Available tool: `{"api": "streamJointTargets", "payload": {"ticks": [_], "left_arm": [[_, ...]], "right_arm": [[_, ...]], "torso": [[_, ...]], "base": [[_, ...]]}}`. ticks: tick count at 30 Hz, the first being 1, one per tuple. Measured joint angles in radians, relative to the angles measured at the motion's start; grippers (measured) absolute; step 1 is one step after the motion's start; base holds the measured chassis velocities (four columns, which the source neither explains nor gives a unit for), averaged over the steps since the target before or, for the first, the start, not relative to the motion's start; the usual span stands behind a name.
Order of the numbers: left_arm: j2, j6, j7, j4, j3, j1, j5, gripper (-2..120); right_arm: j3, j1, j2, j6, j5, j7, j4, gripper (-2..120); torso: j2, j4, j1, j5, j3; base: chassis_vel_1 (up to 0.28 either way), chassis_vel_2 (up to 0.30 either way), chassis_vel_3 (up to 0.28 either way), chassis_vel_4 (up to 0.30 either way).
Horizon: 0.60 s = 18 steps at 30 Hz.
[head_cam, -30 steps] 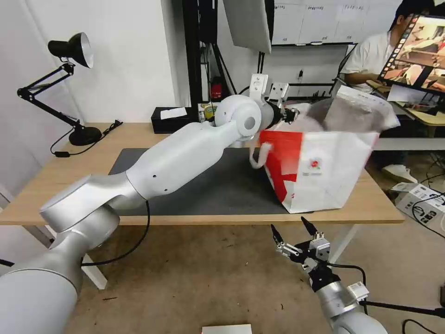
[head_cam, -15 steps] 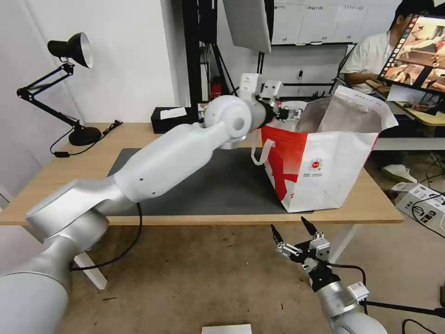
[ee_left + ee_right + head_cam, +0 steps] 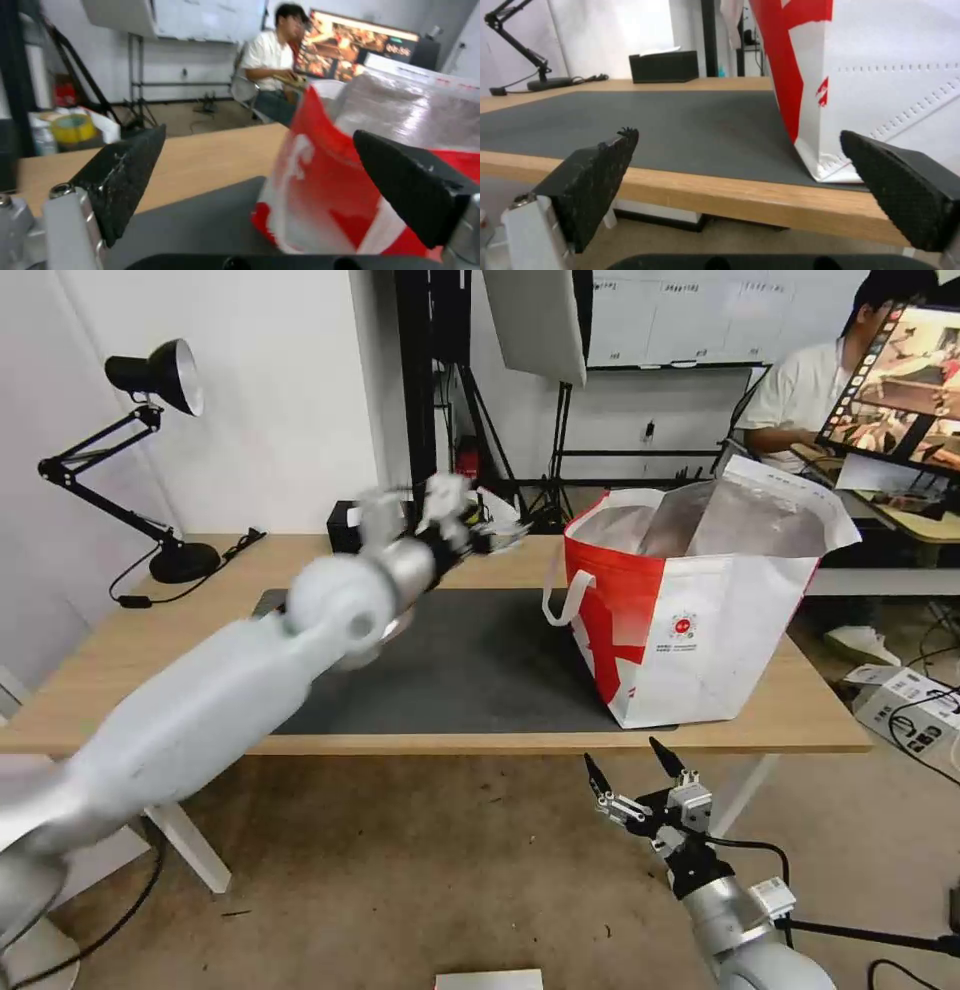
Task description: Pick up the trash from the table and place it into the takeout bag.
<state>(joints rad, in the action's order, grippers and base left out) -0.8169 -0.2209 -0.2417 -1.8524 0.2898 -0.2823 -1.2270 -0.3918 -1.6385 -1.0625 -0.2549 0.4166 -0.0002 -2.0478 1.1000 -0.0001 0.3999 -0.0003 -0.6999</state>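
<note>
The long light wood-topped bench (image 3: 200, 620) carries a large dark grey rectangular mat (image 3: 480, 670), and no loose trash can be seen on either. The big red-and-white takeout bag (image 3: 700, 640) with silver foil lining stands upright at the mat's right end, mouth open, one white strap handle (image 3: 565, 595) hanging toward the mat. The left gripper (image 3: 480, 532) is in the air over the mat's far edge, well apart from the bag; the left wrist view shows its jaws spread wide with nothing between them. The right gripper (image 3: 640, 775) is held level just in front of the bench's front edge, jaws also released and empty. The bag looks light and tall, so an arm swinging close could catch the handle or rim and tip it, spilling what it holds.
</note>
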Motion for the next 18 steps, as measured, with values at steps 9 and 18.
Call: {"api": "streamJointTargets", "payload": {"ticks": [9, 18], "left_arm": [[0.124, 0.112, 0.064, -0.131, -0.327, -0.441, 0.179, 100], [0.07, 0.296, 0.064, -0.114, -0.492, -0.716, 0.399, 100]], "right_arm": [[0.0, 0.0, 0.0, 0.0, 0.0, 0.0, 0.0, 100], [0.0, 0.0, 0.0, 0.0, 0.0, 0.0, 0.0, 100]], "torso": [[0.0, 0.0004, 0.0, 0.0004, 0.0], [0.0, -0.0003, 0.0, 0.0004, 0.0]], "base": [[0.0, 0.0, 0.0, 0.0], [0.0, 0.0, 0.0, 0.0]]}}
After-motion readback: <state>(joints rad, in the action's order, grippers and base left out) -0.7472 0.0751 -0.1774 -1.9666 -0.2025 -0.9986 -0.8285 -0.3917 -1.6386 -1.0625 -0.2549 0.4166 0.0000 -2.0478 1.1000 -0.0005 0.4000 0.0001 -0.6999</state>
